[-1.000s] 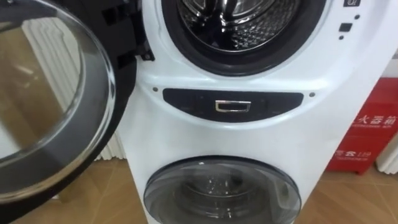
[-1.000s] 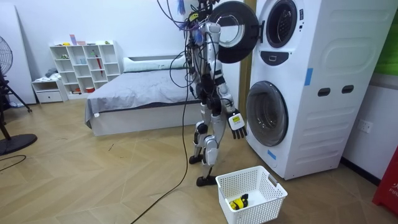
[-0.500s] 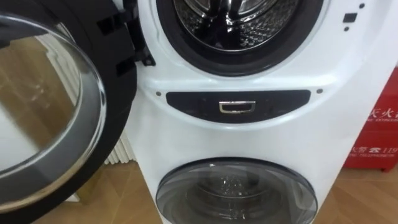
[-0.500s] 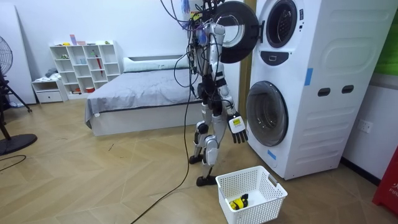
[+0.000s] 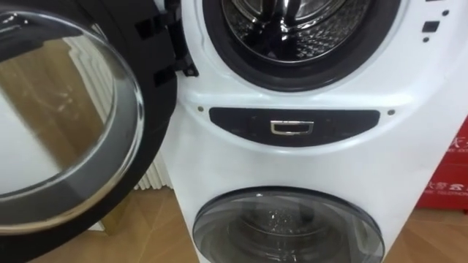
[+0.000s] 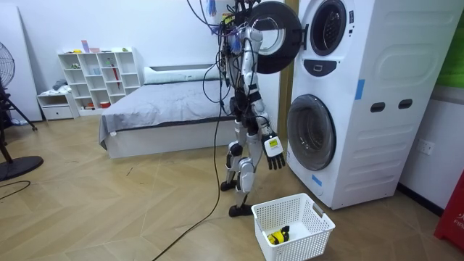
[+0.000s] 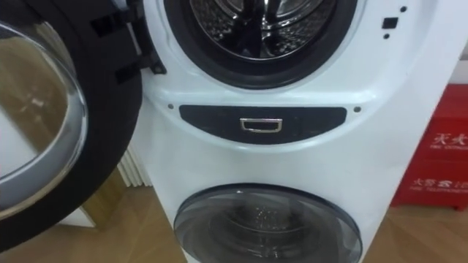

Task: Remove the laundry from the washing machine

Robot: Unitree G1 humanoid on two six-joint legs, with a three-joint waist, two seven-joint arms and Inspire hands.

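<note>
The robot stands upright on the wooden floor (image 6: 145,196) just before the washing machine (image 5: 307,164), a tall white tower of two drums, one above the other, and faces its front. The machine's upper door (image 5: 69,120), a round glass pane in a chrome ring and a thick black frame, is swung wide open to the robot's left, hanging from black hinges (image 5: 167,44) at the edge of the upper opening. That opening shows the upper drum (image 5: 292,25), with a perforated steel wall and a dark seal round its mouth; whether any clothes lie in it I cannot tell. Under the opening, on the machine's front, sits a dark curved control panel (image 5: 241,124) with a small silver-framed window (image 5: 292,128) in its middle. Below the panel the lower door (image 5: 285,230) is closed, with steel showing dimly behind its glass. In the room view the right hand (image 6: 272,148) hangs at thigh height between the robot's body and the machine's lower door, near the machine but apart from it, its fingers loose and pointing down with nothing in them. On the floor before the machine's lower corner stands a white lattice basket (image 6: 312,239) with a small yellow-and-black thing (image 6: 276,236) in its bottom. A red box (image 7: 439,157) stands to the robot's right and a white ribbed radiator (image 5: 155,174) to its left, behind the open door. A bed (image 6: 159,109) and a white shelf (image 6: 98,76) stand well away from the machine, behind the robot.
</note>
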